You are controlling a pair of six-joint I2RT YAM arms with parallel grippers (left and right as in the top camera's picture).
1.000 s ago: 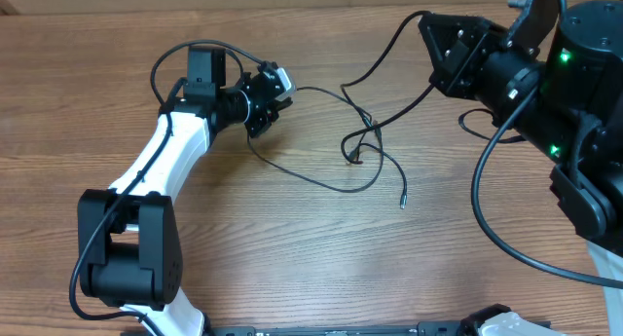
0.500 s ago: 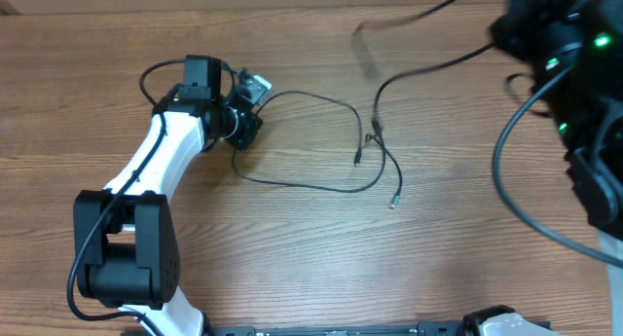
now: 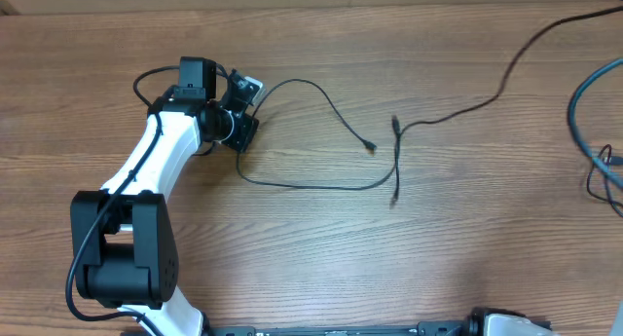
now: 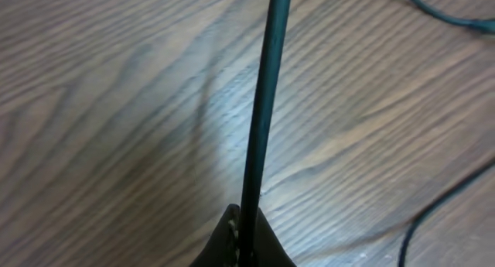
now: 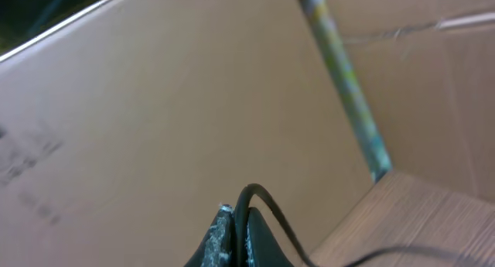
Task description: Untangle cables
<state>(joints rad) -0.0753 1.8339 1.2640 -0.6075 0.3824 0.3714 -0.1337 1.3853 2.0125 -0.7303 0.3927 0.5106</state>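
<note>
Pinching thin black cables [image 4: 263,104], the left pincer [image 4: 244,232] and right pincer [image 5: 234,228] are each closed on one.

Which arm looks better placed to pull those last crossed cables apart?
Probably the right. The right gripper, up off the table, grips a cable stretched nearly straight from the crossing; the left gripper holds a slack looping cable.
</note>
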